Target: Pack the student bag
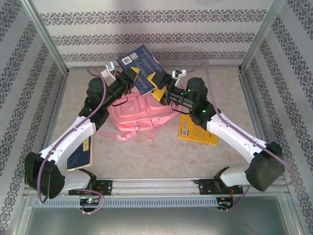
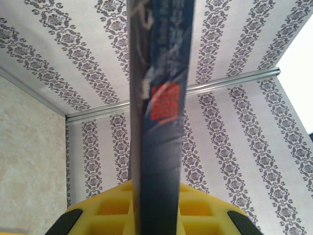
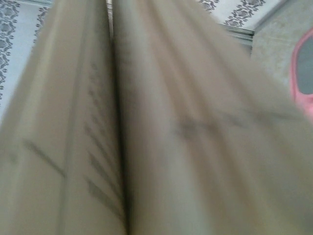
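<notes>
Because the student bag (image 1: 142, 116) is soft, limp fabric slumped mid-table, I judge it light but floppy, best taken by a strap or the opening's rim. Over its far end the left gripper (image 1: 134, 76) clamps a blue book (image 1: 142, 58). The right gripper (image 1: 160, 81) stands almost fully open. The beige table (image 1: 161, 156) lies flat, with patterned walls (image 1: 156, 34) behind.

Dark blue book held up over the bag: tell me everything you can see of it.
The dark blue book is a thin softcover with pale lettering and a white code sticker at one corner. It hangs tilted in the air above the student bag. The left end effector clamps its lower edge; seen edge-on from there, it bears a red mark. The right end effector sits at its lower right; almost fully open.
</notes>
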Robot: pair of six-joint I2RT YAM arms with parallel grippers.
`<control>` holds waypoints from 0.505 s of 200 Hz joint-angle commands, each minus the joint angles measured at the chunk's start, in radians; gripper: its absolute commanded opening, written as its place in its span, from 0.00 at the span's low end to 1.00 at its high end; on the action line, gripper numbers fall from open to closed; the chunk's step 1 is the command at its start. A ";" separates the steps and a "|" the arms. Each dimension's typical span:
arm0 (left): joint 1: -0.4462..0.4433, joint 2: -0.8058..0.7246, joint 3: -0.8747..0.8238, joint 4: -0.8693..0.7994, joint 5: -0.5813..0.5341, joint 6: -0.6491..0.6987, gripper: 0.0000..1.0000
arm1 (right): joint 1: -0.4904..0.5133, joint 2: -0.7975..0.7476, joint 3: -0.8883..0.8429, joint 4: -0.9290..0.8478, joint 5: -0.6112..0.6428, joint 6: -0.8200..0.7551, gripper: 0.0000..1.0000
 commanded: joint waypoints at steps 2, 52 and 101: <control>-0.026 -0.006 0.040 0.085 -0.051 -0.018 0.00 | 0.014 -0.015 0.050 0.058 0.145 -0.053 0.84; -0.055 -0.015 0.009 0.060 -0.091 -0.007 0.00 | 0.021 -0.032 0.064 -0.015 0.294 -0.113 0.40; -0.077 -0.003 0.003 0.058 -0.096 -0.009 0.00 | 0.026 -0.004 0.079 -0.028 0.308 -0.108 0.29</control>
